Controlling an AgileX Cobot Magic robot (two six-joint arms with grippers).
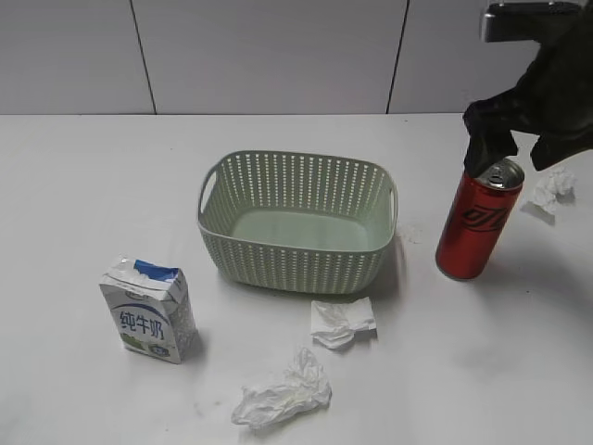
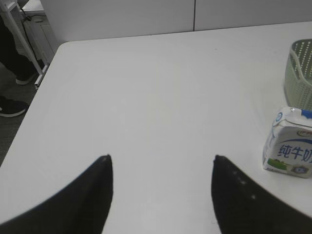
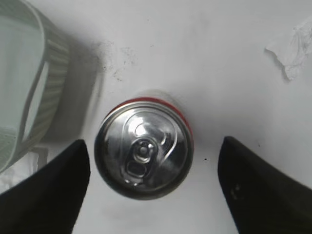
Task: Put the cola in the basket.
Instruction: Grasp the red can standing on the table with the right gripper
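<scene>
Looking down at a slant, the exterior view shows a white table (image 1: 83, 176) with the pale green basket (image 1: 296, 222) at its centre, empty. The cola (image 1: 479, 222) stands upright at about 3 o'clock from the basket, well apart from it. The right pincer (image 1: 496, 153) hangs directly over the can's silver top. A milk carton (image 1: 148, 311) stands at 8 o'clock from the basket, and crumpled tissues (image 1: 283, 394) lie at 6 o'clock.

The left wrist view shows the left pincer (image 2: 161, 168) spread wide over bare table, holding nothing, with the carton at 3 o'clock.

The right wrist view looks straight down on the cola, its top centred between the two spread fingers (image 3: 53, 190), which do not touch it. The basket wall sits at 9 o'clock.

The can is tall and slim, so a descent slightly off centre could let one finger nudge the rim and topple it. A grip too high might let it swing or slip.
</scene>
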